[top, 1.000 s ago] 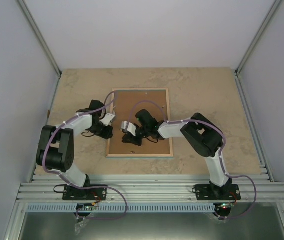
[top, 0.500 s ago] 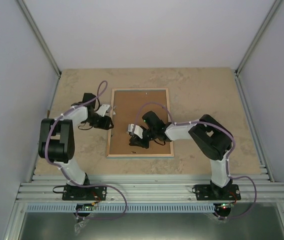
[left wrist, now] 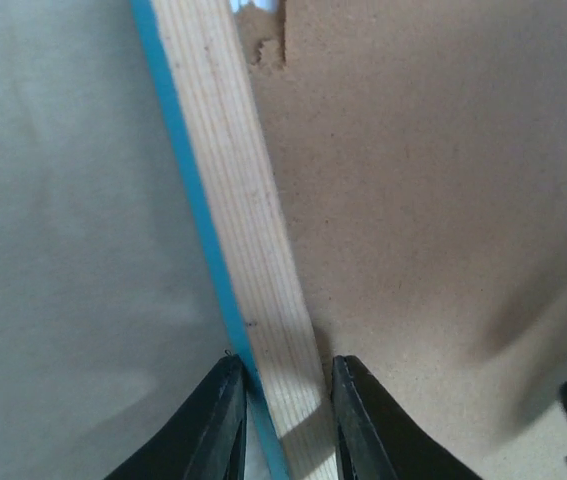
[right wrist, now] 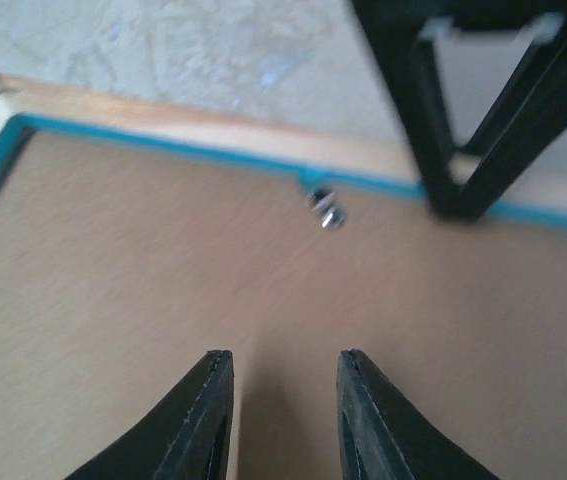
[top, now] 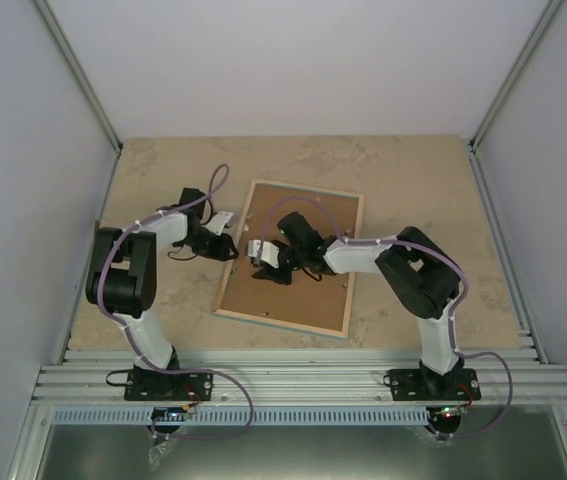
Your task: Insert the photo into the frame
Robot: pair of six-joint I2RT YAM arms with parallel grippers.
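The frame [top: 355,262] lies face down and skewed on the table, its light wood rail [left wrist: 238,200] and blue edge showing. A brown backing board [top: 298,295] fills it. My left gripper [top: 231,246] is shut on the frame's left rail, one finger on each side of the wood [left wrist: 285,362]. My right gripper [top: 261,262] hovers open just over the backing board [right wrist: 143,300] near that same side, with nothing between its fingers [right wrist: 285,355]. The photo is hidden or out of view.
A small metal clip [right wrist: 325,208] sits at the frame's inner edge. The left gripper's black fingers [right wrist: 468,130] rise close in front of the right one. Beige stone tabletop [top: 413,180] surrounds the frame; grey walls close in on three sides.
The frame has turned clockwise from square to skewed. My left gripper moved onto its left rail and closed there. The right gripper shifted up-left over the board and opened wider.
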